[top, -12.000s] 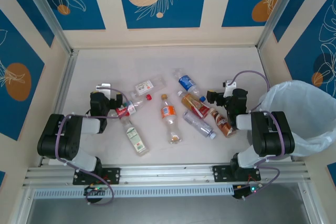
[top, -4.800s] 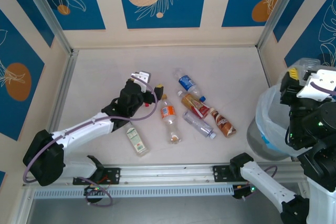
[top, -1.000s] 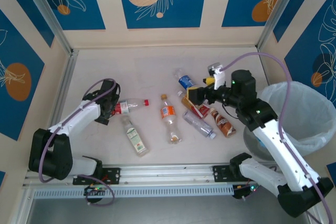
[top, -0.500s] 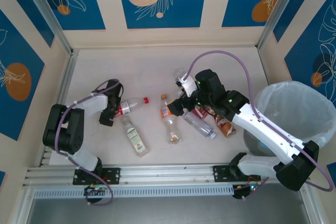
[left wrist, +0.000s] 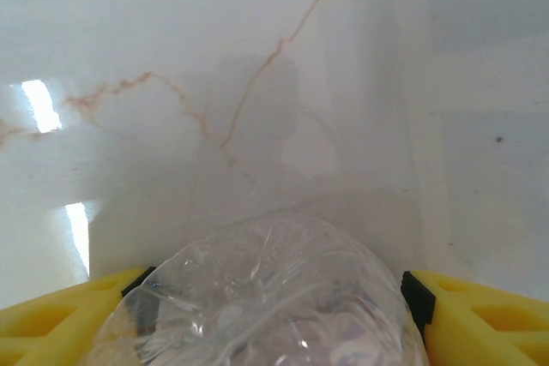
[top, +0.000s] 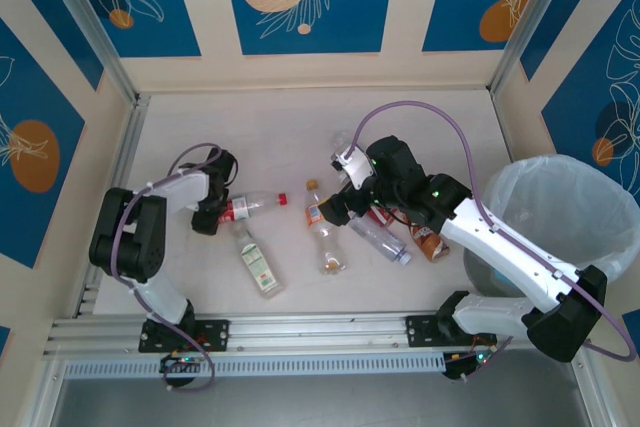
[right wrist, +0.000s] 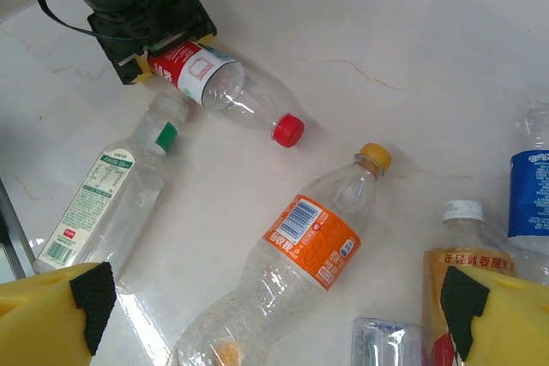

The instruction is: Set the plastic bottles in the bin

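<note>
Marbled tabletop (top: pixel 420 132): plastic bottles (top: pixel 328 247), bin (top: pixel 555 162) nearby

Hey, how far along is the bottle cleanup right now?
Done: unclear, I can't tell what the bin holds. In hand: the left claw clamps the red-label bottle, lying on the table; the right claw hangs open over the orange-label bottle. Left: about seven bottles.

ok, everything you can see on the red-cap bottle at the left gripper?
The red-cap bottle is small, of clear thin plastic that looks empty, with a red label carrying a white panel near its base and its cap screwed on. It lies on its side on the marbled white table. The left gripper holds its base, pads against both sides.
</note>
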Robot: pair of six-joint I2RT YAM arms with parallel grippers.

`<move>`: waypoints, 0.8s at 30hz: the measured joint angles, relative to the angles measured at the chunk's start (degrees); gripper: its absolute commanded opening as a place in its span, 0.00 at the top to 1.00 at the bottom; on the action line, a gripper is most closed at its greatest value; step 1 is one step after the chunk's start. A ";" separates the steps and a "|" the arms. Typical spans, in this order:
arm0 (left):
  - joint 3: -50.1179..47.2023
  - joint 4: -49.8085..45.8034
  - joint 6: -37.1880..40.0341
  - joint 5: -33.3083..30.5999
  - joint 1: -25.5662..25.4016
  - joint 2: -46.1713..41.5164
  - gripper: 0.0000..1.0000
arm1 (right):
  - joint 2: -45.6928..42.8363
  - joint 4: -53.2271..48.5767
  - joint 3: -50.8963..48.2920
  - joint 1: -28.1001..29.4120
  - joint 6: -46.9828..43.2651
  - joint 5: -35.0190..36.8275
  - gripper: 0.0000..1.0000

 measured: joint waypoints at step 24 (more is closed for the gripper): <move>5.86 13.22 6.80 1.42 0.04 -0.92 0.53 | 0.44 17.84 -8.48 -2.64 21.53 4.74 0.00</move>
